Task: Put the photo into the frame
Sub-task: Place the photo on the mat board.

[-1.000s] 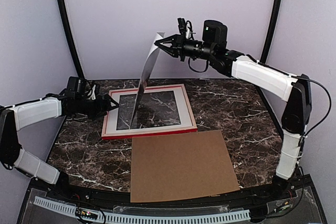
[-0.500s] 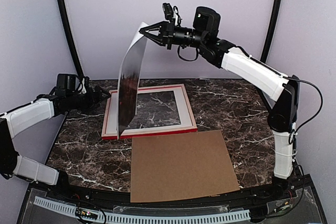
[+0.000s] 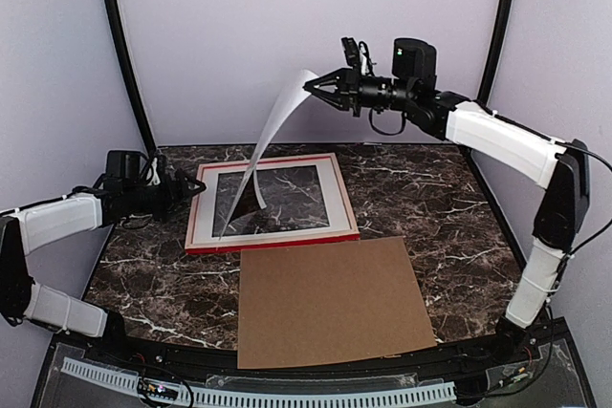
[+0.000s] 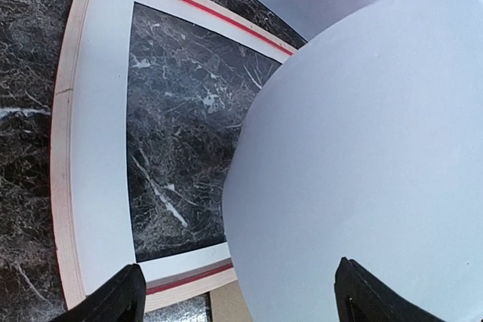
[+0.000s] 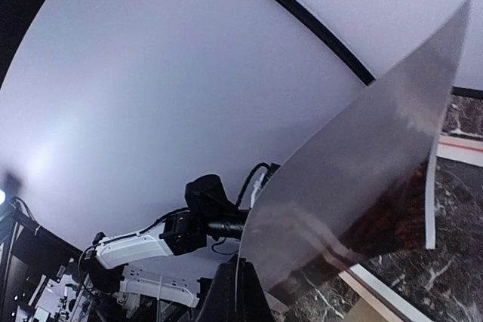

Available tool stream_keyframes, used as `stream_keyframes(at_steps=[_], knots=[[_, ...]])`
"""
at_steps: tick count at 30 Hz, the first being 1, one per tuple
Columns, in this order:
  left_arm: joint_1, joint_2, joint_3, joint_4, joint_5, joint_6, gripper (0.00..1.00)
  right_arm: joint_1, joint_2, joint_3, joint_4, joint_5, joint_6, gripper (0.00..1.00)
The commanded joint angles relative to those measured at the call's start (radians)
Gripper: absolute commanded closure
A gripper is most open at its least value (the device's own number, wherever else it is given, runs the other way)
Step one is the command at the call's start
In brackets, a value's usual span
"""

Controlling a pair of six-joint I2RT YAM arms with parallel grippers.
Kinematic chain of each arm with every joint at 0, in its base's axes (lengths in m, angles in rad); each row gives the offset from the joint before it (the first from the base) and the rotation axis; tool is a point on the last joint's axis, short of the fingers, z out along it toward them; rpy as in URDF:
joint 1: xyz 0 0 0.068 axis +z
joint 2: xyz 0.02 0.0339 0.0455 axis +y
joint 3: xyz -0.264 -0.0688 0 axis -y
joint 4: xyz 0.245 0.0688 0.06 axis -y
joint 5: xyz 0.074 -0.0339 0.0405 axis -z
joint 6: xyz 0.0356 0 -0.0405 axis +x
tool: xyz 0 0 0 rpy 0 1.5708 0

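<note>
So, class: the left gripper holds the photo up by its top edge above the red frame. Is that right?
No. The right gripper holds the photo up by its top edge above the red frame; the left gripper is open by its left side. The top external view shows this.

A dark marble counter (image 3: 421, 188) with white veining carries everything. A plain brown backing board (image 3: 330, 301) lies flat at six o'clock from the counter's middle, its near edge reaching the counter's front rim. A white mat border (image 3: 334, 200) lies flat at about ten o'clock from the middle and at twelve o'clock from the board, with marble showing through its cut-out window. A pale lilac backdrop (image 3: 210, 45) closes the far side. Two black poles (image 3: 122, 54) rise at eleven and one o'clock. A white slotted strip (image 3: 287, 397) runs along the near edge.
</note>
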Motion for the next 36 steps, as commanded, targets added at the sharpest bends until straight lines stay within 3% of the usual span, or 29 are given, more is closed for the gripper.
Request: stream_keyframes(at_steps=[1, 8, 13, 23, 31, 36], knots=[[-0.037, -0.017, -0.031, 0.069, 0.049, -0.008, 0.11, -0.033, -0.194, -0.201, -0.108, 0.105, -0.114, 1.00], [-0.202, 0.035, -0.051, 0.145, 0.030, -0.063, 0.11, -0.099, -0.436, -0.452, -0.412, 0.340, -0.239, 1.00], [-0.296, 0.059, -0.116, 0.268, 0.022, -0.157, 0.11, -0.133, -0.551, -0.644, -0.494, 0.452, -0.241, 1.00], [-0.506, 0.138, -0.191, 0.408, -0.073, -0.293, 0.11, -0.140, -0.668, -0.891, -0.500, 0.590, -0.182, 1.00], [-0.571, 0.126, -0.215, 0.329, -0.189, -0.320, 0.11, -0.141, -0.736, -1.012, -0.463, 0.654, -0.113, 1.00], [-0.574, 0.136, -0.224, 0.347, -0.172, -0.308, 0.11, -0.139, -0.738, -1.071, -0.402, 0.620, -0.079, 1.00]])
